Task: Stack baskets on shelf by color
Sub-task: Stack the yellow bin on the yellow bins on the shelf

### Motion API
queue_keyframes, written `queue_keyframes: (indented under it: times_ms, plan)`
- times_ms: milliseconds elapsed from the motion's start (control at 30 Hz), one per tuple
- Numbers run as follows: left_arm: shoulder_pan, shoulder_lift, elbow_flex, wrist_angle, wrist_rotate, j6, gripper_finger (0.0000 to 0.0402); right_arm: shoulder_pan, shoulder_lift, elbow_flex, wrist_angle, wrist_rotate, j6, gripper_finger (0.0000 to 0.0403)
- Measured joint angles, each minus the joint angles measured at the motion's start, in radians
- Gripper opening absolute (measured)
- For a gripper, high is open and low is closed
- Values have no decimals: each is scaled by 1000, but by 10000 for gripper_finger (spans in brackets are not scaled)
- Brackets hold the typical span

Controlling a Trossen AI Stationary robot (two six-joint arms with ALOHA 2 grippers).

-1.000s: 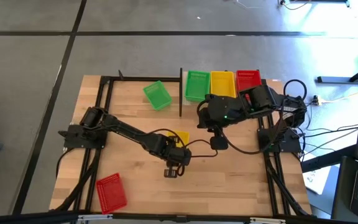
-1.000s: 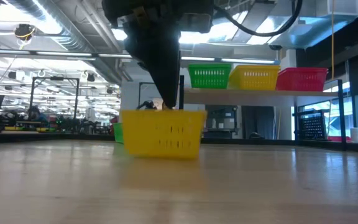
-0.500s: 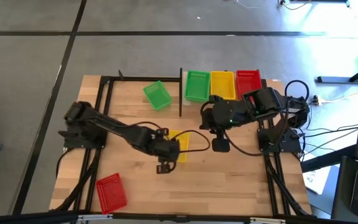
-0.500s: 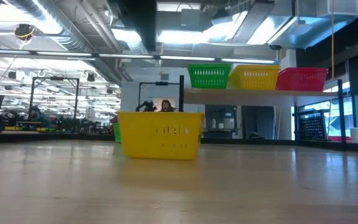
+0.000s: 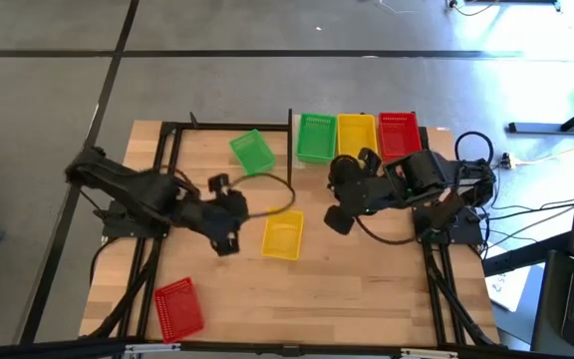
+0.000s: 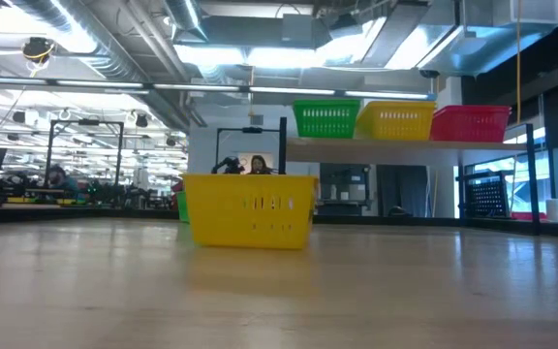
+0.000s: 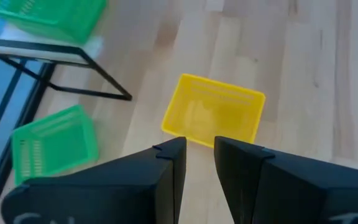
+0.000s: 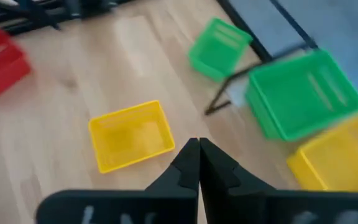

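Loose on desk [image 5: 387,289]: one yellow basket [image 5: 283,236], one green basket [image 5: 252,153], one red basket [image 5: 178,306]. Three baskets on shelf [image 6: 405,144]. Left claw [image 7: 197,149] slightly parted, empty; right claw [image 8: 199,155] closed, empty.

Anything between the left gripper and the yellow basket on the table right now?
Nothing. In the high view, only bare tabletop separates the left gripper from the yellow basket. The left wrist view shows the same bare wood.
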Motion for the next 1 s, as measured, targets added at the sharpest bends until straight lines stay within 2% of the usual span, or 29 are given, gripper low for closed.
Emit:
queue_keyframes:
  times_ms: [67, 300, 400, 600, 767, 1000]
  plan:
    - [4, -42, 0, -28, -1, -12, 74, -5, -1, -36, -5, 11, 105, 0]
    - [-4, -171, 0, -128, -17, -48, 74, 1, -1, -210, 68, -13, 672, 0]
    - [-12, -223, 0, -151, -15, -36, 74, 18, 0, -319, 173, -16, 827, 0]
    - [-26, -315, 0, -181, -13, 79, 74, 26, 0, -534, 365, -26, 1115, 0]
    - [-26, -378, 0, -181, -15, 140, 74, 27, 0, -648, 483, -76, 1224, 0]
    - [-26, -414, 0, -181, -14, 132, 74, 27, 0, -728, 495, -224, 1250, 0]
